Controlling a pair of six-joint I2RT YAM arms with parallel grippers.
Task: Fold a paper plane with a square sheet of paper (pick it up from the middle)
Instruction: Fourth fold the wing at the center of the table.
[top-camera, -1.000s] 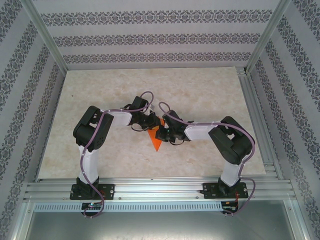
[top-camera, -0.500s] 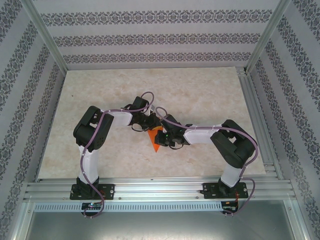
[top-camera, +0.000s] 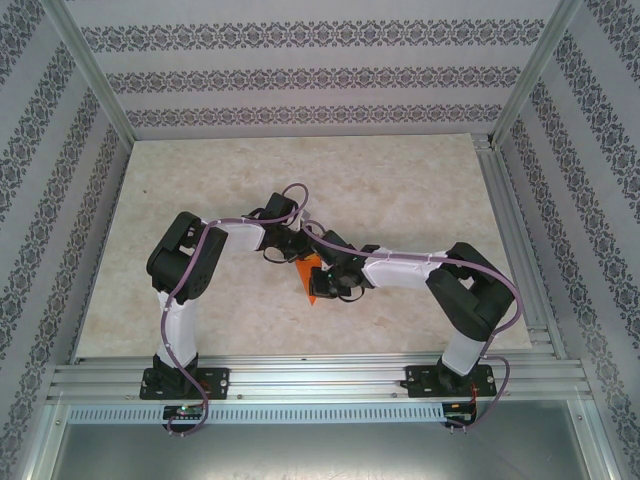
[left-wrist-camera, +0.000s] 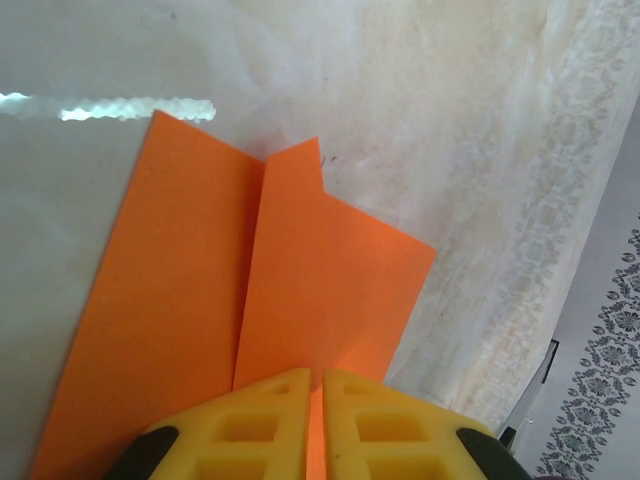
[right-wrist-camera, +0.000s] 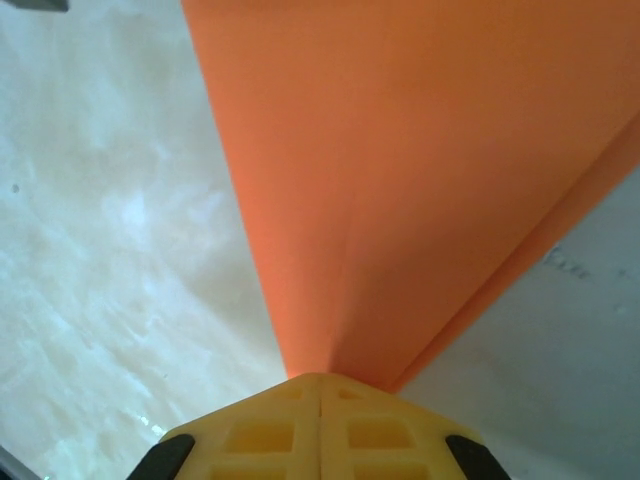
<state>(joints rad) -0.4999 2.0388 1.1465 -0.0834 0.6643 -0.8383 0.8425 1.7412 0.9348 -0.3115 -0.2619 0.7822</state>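
The square sheet of paper (top-camera: 311, 291) is bright orange and folded into a narrow shape whose point aims at the near edge. It lies under both grippers at the table's middle. In the left wrist view the paper (left-wrist-camera: 300, 270) shows two overlapping flaps along a centre crease. My left gripper (left-wrist-camera: 315, 375) is shut on its edge, with a thin strip of orange between the yellow fingers. My right gripper (right-wrist-camera: 320, 378) is shut and presses along a fold of the paper (right-wrist-camera: 420, 150). From above, the left gripper (top-camera: 300, 256) and right gripper (top-camera: 324, 277) stand almost touching.
The pale marble tabletop (top-camera: 400, 190) extends behind and to both sides of the arms. An aluminium rail (top-camera: 320, 378) runs along the near edge, and metal posts (top-camera: 90, 75) frame the patterned walls.
My right arm has moved its gripper slightly toward the near edge. The paper's visible point has shifted slightly left. The left arm has stayed in place.
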